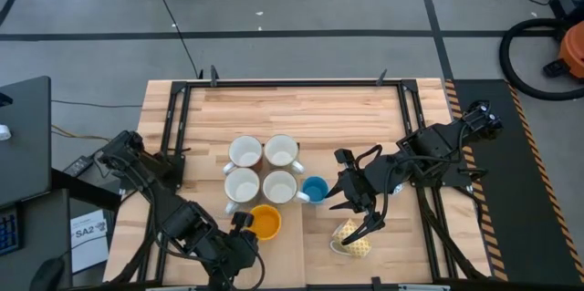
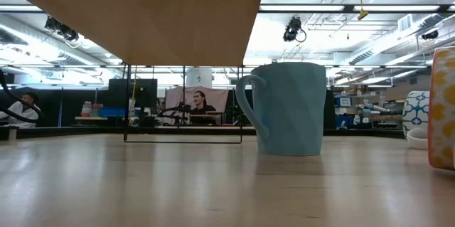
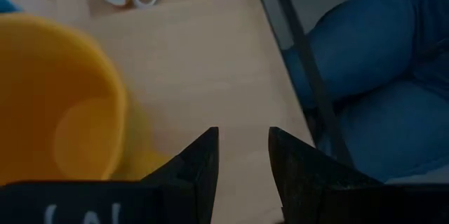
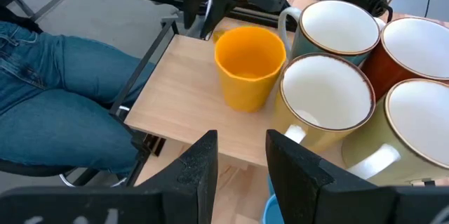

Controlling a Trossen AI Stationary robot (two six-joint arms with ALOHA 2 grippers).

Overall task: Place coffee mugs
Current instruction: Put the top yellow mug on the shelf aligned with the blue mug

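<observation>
Right now my left gripper (image 1: 245,234) hovers high at the near edge of the table (image 1: 310,109), just beside the orange mug (image 1: 265,222), which stands upright with its mouth up. My left fingers (image 3: 200,161) stand a narrow gap apart with only bare wood between them; they hold nothing.

My right gripper (image 1: 358,213) hovers near the table's middle, between the blue mug (image 1: 314,189) and the yellow mug (image 1: 351,239). Its fingers (image 4: 200,164) are likewise a narrow gap apart and empty. The yellow mug lies tipped on its side near the front edge, just under my right gripper, handle showing in my left wrist view.

Four white-lined mugs (image 1: 263,169) stand upright in a tight two-by-two block at the table's centre, touching or nearly so. The blue mug stands just to their right, the orange mug just in front of them.

From table height, the blue mug (image 2: 288,107) stands upright with its handle to the side. A person's legs in jeans (image 4: 56,90) show beside the near table edge.
</observation>
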